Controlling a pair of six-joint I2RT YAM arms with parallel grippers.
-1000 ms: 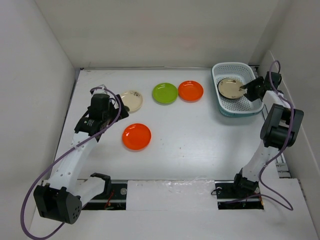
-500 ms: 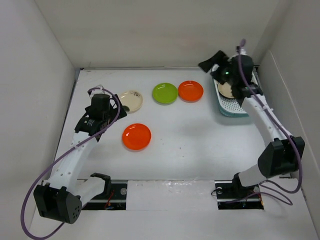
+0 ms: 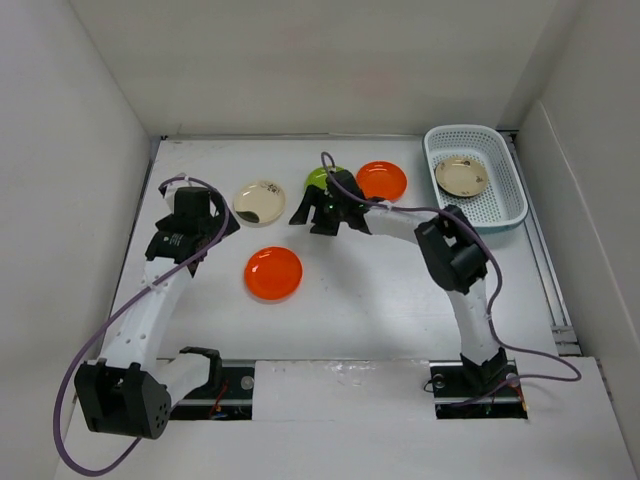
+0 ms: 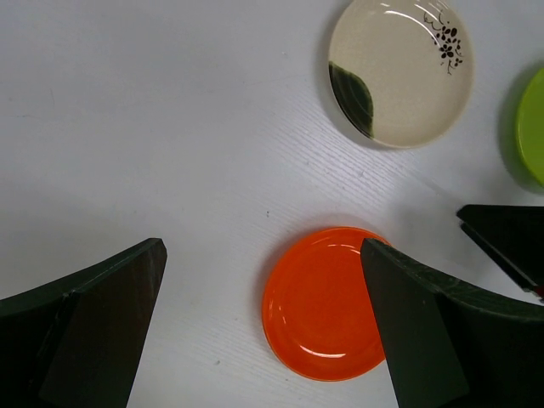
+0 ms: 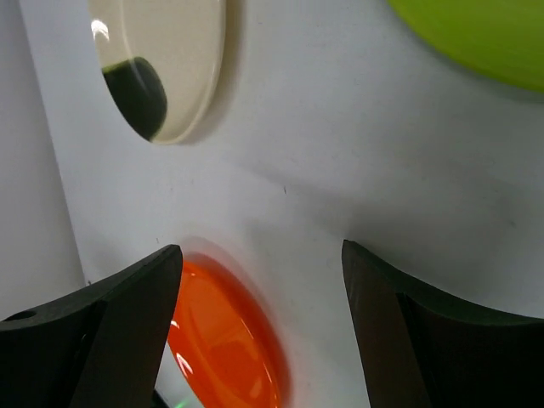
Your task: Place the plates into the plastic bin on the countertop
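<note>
A cream plate (image 3: pixel 462 176) lies in the plastic bin (image 3: pixel 502 210) at the back right of the countertop (image 3: pixel 400 290). Out on the surface lie a cream plate (image 3: pixel 259 202) (image 4: pixel 399 72) (image 5: pixel 161 59), a lime green plate (image 3: pixel 318 177) (image 4: pixel 531 127) (image 5: pixel 476 34) and two orange plates (image 3: pixel 381 181) (image 3: pixel 273 273) (image 4: pixel 327 306) (image 5: pixel 225 340). My right gripper (image 3: pixel 328 220) (image 5: pixel 262 251) hangs open and empty just in front of the green plate, partly covering it. My left gripper (image 3: pixel 205 222) (image 4: pixel 262 255) stands open and empty left of the cream plate, above the near orange plate.
White walls close in the countertop on the left, back and right. The right arm (image 3: pixel 450 250) stretches across the middle from its base at the near right. A finger of the right gripper (image 4: pixel 510 242) shows at the right edge of the left wrist view.
The right arm has let go of the cream plate in the bin and swung left to the middle, by the green plate. The left gripper shifted slightly back and left.
</note>
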